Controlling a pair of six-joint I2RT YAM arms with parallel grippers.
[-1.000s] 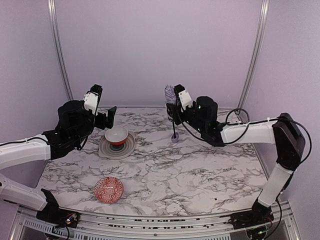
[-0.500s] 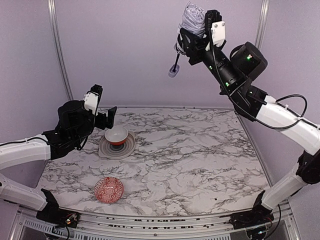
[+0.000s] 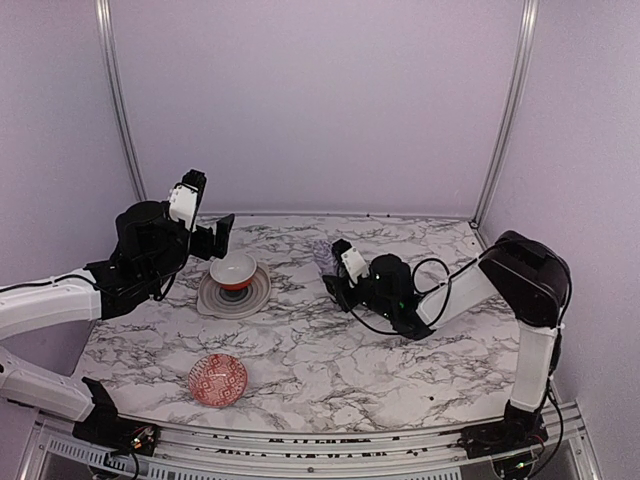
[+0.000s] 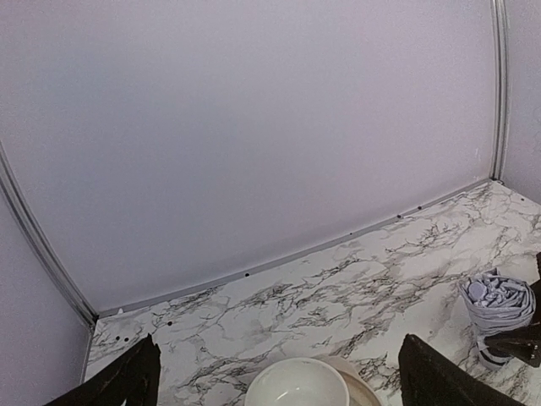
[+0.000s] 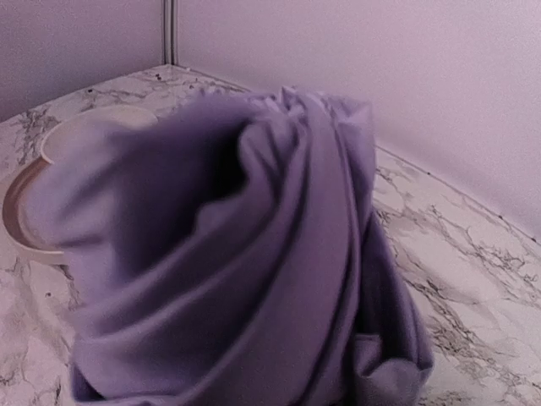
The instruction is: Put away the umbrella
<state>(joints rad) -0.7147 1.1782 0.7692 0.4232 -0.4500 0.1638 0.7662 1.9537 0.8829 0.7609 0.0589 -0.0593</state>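
Grasping the umbrella (image 3: 323,256), the right gripper (image 3: 332,272) sits low over the marble surface (image 3: 400,360), a little behind its middle, and the right arm is folded down beside it. The umbrella is a folded bundle of pale lavender fabric. In the left wrist view it (image 4: 497,304) stands nearly upright at the right edge, with the gathered top showing small round rib tips, and a black part of the right gripper presses against its lower side. Whether its bottom touches the surface I cannot tell. In the right wrist view the wrinkled fabric (image 5: 237,254) fills about half of the picture, blurred, and it hides the fingers of this gripper; no shaft and no handle can be seen in any view.

The left gripper (image 3: 218,236) hangs in the air at the left side, released, holding nothing. Its two dark fingers (image 4: 127,381) appear wide apart at the lower corners of its own camera view. Just below and in front of it, a white bowl (image 3: 232,267) with a red foot stands on a pale plate (image 3: 255,295). The umbrella is to the right of this plate, apart from it. A red patterned bowl (image 3: 218,380) lies near the front left of the surface, well apart from the umbrella.
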